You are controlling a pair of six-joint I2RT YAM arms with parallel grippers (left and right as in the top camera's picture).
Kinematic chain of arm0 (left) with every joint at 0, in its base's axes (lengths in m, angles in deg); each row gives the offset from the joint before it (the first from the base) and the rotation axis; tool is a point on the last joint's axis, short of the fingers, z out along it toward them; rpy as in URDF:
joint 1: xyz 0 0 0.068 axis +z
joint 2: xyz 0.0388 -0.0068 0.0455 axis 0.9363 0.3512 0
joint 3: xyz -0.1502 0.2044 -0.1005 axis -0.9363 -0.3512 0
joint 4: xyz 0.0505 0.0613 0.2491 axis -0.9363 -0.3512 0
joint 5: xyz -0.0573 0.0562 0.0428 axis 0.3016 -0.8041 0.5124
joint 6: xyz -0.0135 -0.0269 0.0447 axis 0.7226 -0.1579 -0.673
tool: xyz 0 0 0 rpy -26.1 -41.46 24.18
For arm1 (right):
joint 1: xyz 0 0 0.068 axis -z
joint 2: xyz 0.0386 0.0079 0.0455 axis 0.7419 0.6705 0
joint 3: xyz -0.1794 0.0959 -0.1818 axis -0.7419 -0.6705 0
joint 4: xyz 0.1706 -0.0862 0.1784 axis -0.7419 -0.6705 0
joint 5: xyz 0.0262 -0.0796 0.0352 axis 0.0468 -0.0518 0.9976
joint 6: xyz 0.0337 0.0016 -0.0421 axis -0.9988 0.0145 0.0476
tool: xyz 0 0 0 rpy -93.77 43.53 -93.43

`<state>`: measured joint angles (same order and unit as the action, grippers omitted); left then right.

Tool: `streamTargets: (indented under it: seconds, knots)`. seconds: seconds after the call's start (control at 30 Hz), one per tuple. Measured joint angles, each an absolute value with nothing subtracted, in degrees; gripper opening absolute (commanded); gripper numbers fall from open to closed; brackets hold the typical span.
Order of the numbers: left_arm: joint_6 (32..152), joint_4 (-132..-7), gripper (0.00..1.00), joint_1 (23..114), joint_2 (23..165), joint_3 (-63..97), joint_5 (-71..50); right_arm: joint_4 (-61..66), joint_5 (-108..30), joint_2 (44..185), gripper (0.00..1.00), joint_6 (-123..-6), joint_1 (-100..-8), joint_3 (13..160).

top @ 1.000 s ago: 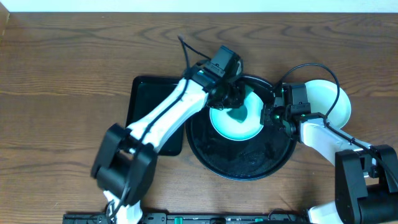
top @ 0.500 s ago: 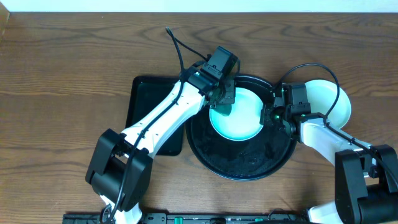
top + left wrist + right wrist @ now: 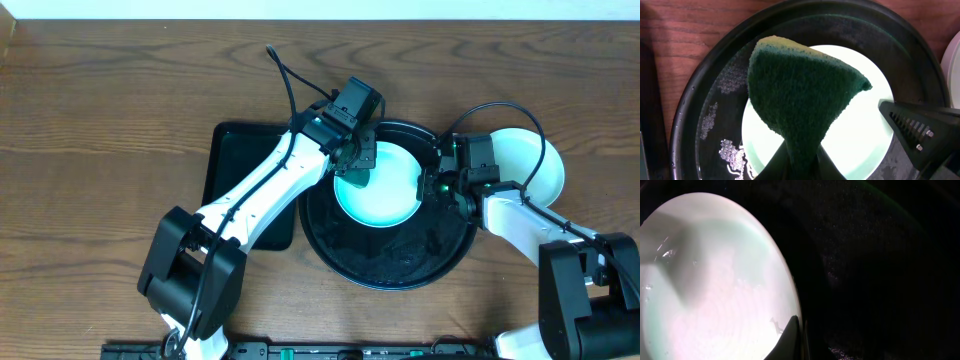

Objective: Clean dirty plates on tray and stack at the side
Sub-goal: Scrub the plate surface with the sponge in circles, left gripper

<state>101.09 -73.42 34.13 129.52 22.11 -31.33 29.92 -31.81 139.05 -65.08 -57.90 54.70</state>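
Two plates were counted: a mint plate [image 3: 385, 195] at the round tray's [image 3: 390, 262] 12 o'clock, a white plate [image 3: 527, 157] at its 3 o'clock. Two trays were counted, one a rectangular tray [image 3: 235, 160]. One sponge [image 3: 800, 95] was counted.

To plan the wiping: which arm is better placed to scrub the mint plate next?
Left. The left hand grips the green sponge over the mint plate; the right hand is shut on that plate's rim, steadying it.
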Motion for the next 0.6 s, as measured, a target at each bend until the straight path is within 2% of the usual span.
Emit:
streamTargets:
  seconds: [0.6]
  knots:
    - [101.09,-73.44,0.12,32.16,132.14,22.00,-31.35,30.92,-31.09,139.05,0.04,-69.69,-57.96,54.70]
